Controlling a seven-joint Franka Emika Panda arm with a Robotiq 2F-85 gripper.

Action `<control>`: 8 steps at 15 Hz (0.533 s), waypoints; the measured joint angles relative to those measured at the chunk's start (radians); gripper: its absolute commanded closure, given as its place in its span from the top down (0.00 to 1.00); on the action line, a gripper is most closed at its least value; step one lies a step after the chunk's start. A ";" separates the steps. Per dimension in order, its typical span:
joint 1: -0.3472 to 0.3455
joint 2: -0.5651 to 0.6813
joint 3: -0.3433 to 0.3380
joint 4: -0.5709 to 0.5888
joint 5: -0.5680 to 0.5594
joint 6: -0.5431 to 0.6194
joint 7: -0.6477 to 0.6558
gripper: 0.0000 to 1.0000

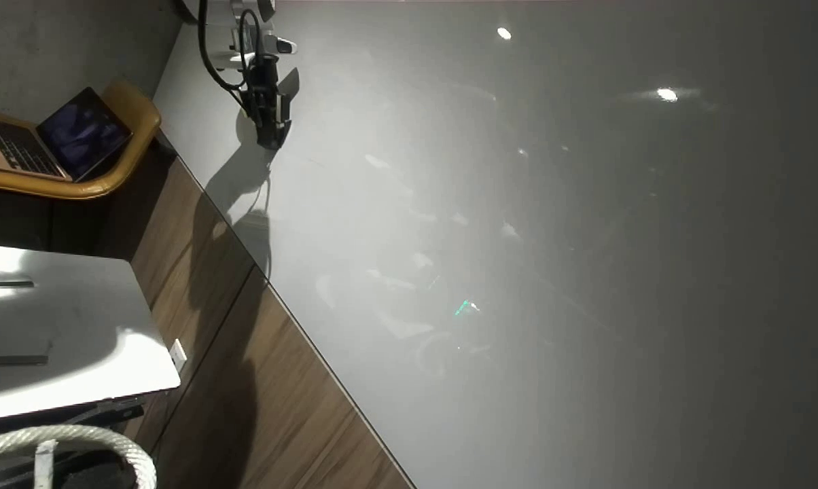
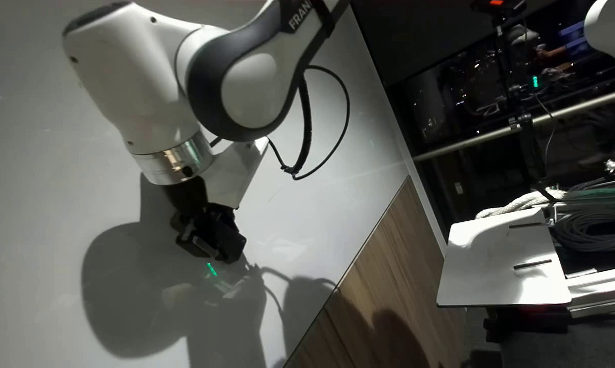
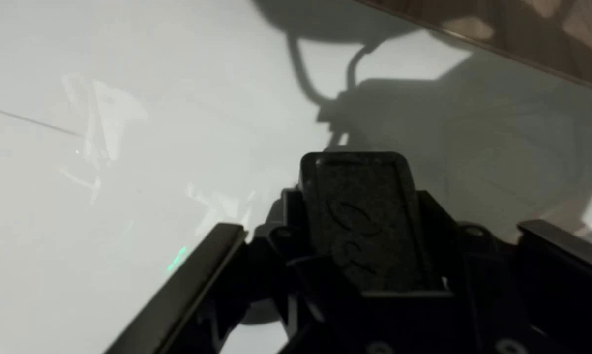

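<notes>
A dark, block-shaped object [image 3: 362, 191] with rounded corners and curved marks on its face is in the wrist view. My gripper [image 3: 357, 221] is shut on it, a finger on either side; its lower end is hidden behind the gripper body. In both exterior views the gripper [image 1: 273, 129] is a black shape over a glossy white surface [image 2: 42, 214]. There the held block hardly stands out from the dark fingers. Whether the block touches the surface I cannot tell. Shadows of the arm and its cable fall across the surface near the gripper.
Brown wood panelling [image 1: 300, 380] borders the white surface along a slanted edge. Beyond it are a laptop [image 1: 83, 136] on a tan chair [image 1: 144, 115], a white plate [image 2: 501, 266] and thick rope [image 1: 110, 438]. The arm's black cable [image 2: 346, 117] loops out beside the wrist.
</notes>
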 measured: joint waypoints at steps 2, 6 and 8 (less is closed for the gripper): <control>-0.032 -0.052 -0.028 -0.104 -0.007 0.051 0.008 0.31; -0.103 -0.170 -0.088 -0.298 -0.066 0.145 0.023 0.31; -0.152 -0.229 -0.115 -0.384 -0.107 0.191 0.029 0.31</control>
